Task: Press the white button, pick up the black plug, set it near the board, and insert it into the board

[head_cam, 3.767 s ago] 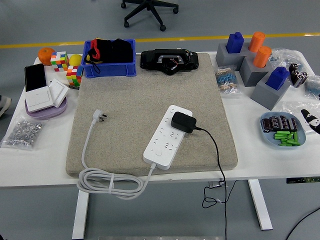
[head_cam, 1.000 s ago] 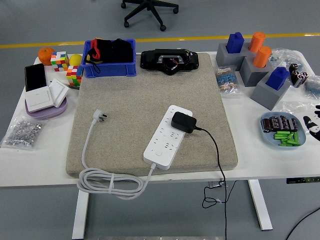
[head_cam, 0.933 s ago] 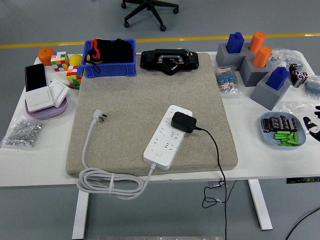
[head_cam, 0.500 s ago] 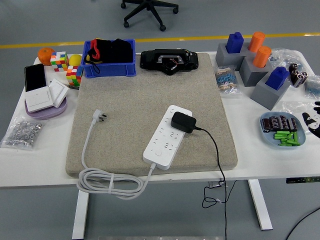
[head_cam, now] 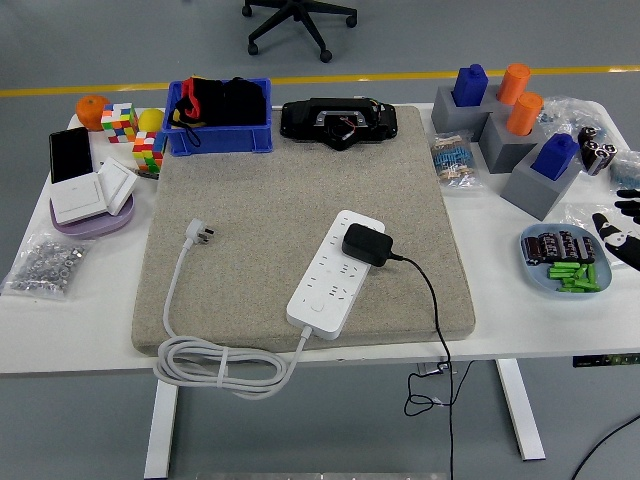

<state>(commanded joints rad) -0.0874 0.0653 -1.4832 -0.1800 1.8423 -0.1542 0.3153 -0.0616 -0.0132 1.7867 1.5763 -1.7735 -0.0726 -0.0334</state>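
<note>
A white power strip point(head_cam: 334, 274) lies slantwise on the grey felt mat point(head_cam: 270, 190), with its white button point(head_cam: 316, 309) near the lower end. A black plug adapter point(head_cam: 366, 245) sits on the strip's upper right part, and its black cable point(head_cam: 435, 310) runs down over the table's front edge. The strip's own white cord point(head_cam: 215, 365) is coiled at the mat's front left, its plug point(head_cam: 200, 233) lying on the mat. My right hand point(head_cam: 622, 228) shows only at the right edge, fingers spread, holding nothing. The left arm is out of view.
A blue bin point(head_cam: 218, 116) and a black device point(head_cam: 337, 122) stand at the back. Grey holders with blue and orange pegs point(head_cam: 520, 120) and a blue plate of parts point(head_cam: 565, 260) are at the right. Cubes point(head_cam: 120, 122), wall switches point(head_cam: 92, 194) and a bag of nuts point(head_cam: 45, 265) are at the left.
My right hand has come further into view at the right edge and moved slightly left, toward the blue plate. Nothing on the table has moved.
</note>
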